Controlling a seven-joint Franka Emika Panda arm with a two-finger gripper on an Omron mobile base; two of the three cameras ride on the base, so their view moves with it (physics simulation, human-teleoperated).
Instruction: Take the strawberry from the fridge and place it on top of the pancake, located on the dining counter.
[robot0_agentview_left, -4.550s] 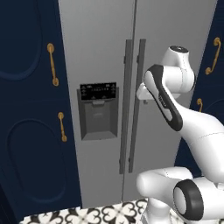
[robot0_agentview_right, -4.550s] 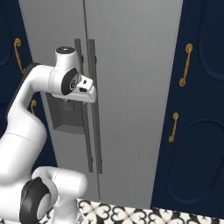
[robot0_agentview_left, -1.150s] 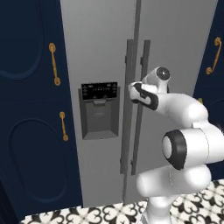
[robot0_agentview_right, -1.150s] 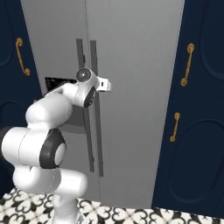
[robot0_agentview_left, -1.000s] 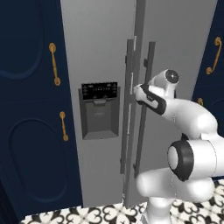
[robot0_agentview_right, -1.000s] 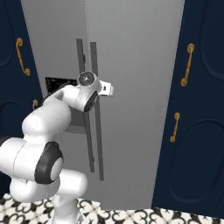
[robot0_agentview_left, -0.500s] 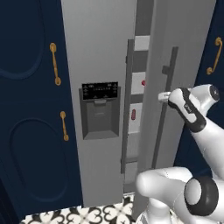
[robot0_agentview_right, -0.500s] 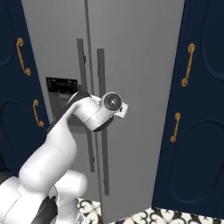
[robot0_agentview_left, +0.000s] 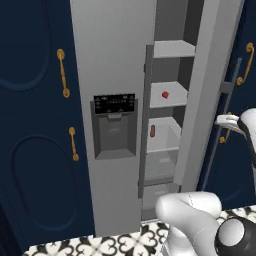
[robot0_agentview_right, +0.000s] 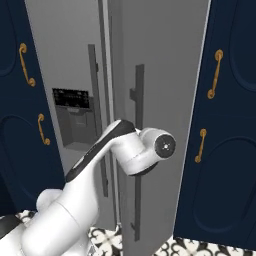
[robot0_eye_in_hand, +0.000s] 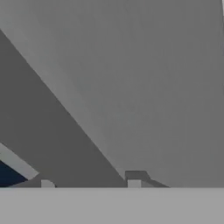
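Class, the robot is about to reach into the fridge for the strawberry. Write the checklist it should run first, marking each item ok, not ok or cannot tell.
1. Right fridge door swung open: ok.
2. Strawberry in sight on a shelf: ok.
3. Path to the strawberry free of other items: ok; a second red item sits one shelf lower.
4. Gripper let go of the door handle: cannot tell.
5. Gripper empty: cannot tell.

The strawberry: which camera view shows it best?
The left base view: the strawberry lies on a grey inner shelf of the open fridge. In the right base view, the door hides it.
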